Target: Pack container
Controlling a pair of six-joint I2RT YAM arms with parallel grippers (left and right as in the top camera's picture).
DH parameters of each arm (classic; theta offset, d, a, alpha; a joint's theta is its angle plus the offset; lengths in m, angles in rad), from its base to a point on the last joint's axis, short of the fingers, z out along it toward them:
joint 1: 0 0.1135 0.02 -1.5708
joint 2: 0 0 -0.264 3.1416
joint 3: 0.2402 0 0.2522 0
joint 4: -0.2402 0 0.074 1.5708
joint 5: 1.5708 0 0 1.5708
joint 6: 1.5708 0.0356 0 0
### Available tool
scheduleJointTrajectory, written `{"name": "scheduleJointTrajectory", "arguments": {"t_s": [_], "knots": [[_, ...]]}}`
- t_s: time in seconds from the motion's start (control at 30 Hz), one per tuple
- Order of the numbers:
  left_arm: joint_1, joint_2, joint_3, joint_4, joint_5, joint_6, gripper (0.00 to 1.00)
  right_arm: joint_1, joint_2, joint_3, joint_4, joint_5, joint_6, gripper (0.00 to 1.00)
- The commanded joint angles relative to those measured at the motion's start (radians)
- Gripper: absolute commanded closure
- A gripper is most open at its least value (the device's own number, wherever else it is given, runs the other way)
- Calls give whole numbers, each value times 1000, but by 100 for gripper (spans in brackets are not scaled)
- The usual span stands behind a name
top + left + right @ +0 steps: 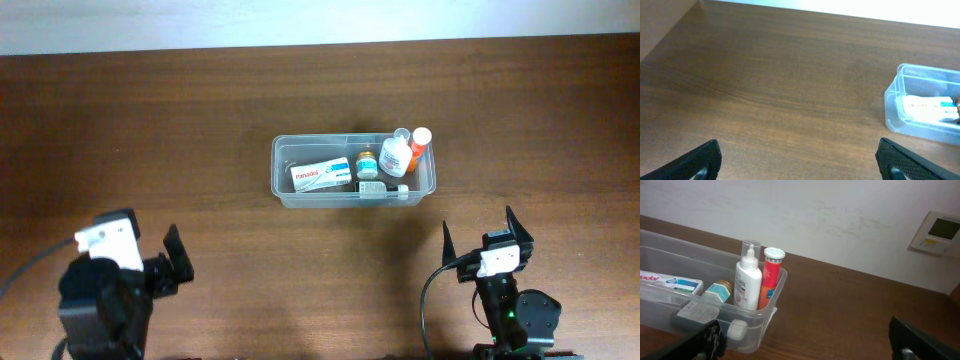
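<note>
Resting centrally on the brown wooden table (150, 130), the clear rectangular plastic container (320, 199) is found holding a white cardboard box (321, 176), white plastic bottle (394, 155) and orange tube (418, 145). The left gripper (797, 145) and right gripper (804, 325) are spread wide, empty.

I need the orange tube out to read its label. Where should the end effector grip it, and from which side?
Probably grip the orange tube below its white cap, from above: it stands upright in the container corner, top clear of the rim, with the white bottle beside it.
</note>
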Motion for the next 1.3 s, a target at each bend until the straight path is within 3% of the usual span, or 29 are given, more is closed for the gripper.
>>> {"name": "scheduleJointTrajectory", "arguments": {"t_s": [0.0, 0.17, 0.3, 0.57, 0.73, 1.27], "knots": [[6, -151, -126, -13, -19, 18, 1, 6, -10, -5, -6, 12, 11, 2], [6, -353, -342, 80, -14, 18, 0, 6, -10, -5, -6, 12, 11, 2], [6, -507, -566, 367, -15, 18, 0, 6, -10, -5, -6, 12, 11, 2], [6, -560, -893, 916, 5, 18, 0, 6, -10, -5, -6, 12, 11, 2], [4, -560, -905, 845, 54, 18, 0, 6, -10, -5, -6, 12, 11, 2], [4, -558, -905, 849, 53, 18, 0, 6, -10, -5, -6, 12, 11, 2]]}}
